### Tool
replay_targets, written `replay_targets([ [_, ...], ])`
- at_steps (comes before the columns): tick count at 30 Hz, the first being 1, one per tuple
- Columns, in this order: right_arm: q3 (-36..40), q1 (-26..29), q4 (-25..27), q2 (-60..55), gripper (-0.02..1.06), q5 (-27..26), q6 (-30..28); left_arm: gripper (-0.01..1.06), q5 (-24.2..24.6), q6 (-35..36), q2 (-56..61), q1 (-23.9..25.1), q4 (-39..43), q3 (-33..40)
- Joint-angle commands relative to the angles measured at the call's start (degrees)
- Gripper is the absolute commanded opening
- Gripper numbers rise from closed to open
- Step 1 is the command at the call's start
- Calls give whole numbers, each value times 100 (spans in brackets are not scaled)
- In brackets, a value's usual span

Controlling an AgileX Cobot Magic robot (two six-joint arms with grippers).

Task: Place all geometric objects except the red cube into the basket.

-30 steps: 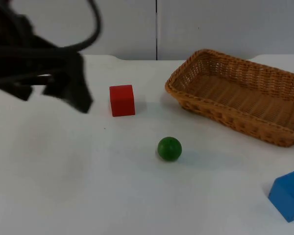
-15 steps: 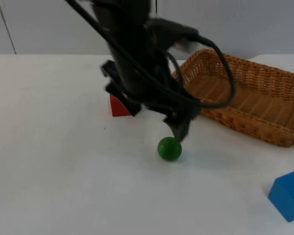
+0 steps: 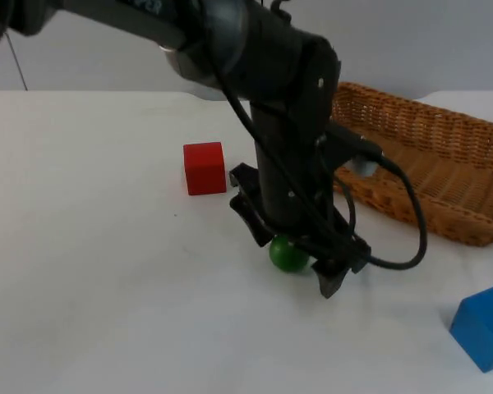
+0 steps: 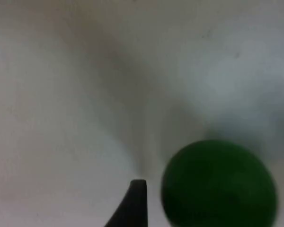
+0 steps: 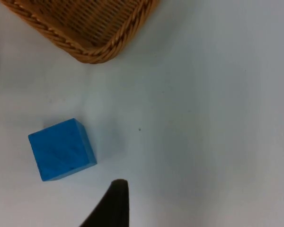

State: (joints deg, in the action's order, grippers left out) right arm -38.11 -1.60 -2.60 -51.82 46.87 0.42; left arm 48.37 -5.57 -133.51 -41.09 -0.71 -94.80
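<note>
Top view: left gripper straddles the green ball on the tabletop, fingers spread either side. Red cube sits behind, basket right, blue block near front. Right gripper's state cannot be told.

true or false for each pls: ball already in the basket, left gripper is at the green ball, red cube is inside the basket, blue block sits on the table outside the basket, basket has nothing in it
1. The green ball is already in the basket. False: it lies on the table, between the open fingers of the left gripper.
2. The left gripper is at the green ball. True.
3. The red cube is inside the basket. False: it stands on the table, apart from the basket.
4. The blue block sits on the table outside the basket. True.
5. The basket holds nothing as far as its visible part shows. True.
</note>
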Motion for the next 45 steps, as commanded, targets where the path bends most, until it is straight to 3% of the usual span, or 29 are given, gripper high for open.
replay_targets([
  [1,-13,33,12,6,105,-64,20,89,-89,51,-48,-20,134,-46],
  [10,-13,33,21,6,105,-88,20,87,-294,51,-137,-20,200,-46],
  [12,-13,33,21,6,105,-88,20,78,-305,51,-137,-20,239,-46],
  [14,-13,33,46,6,105,-88,20,57,-282,51,-137,-20,265,-46],
  [15,-13,33,46,6,105,-88,20,57,-282,51,-137,-20,265,-46],
  [19,-13,33,149,6,105,-127,20,11,-118,177,-3,-20,287,-46],
  [20,-13,33,149,6,105,-127,20,11,-118,177,-3,-20,287,-46],
  [21,-13,33,149,6,105,-127,20,0,-61,177,97,-20,299,-46],
  [29,-13,33,148,6,105,-91,20,0,534,177,1210,-20,501,-46],
  [39,-13,33,148,6,105,-79,20,0,512,177,1761,-20,614,-32],
  [45,-13,33,148,6,105,-79,20,0,198,177,1750,-20,636,-31],
])
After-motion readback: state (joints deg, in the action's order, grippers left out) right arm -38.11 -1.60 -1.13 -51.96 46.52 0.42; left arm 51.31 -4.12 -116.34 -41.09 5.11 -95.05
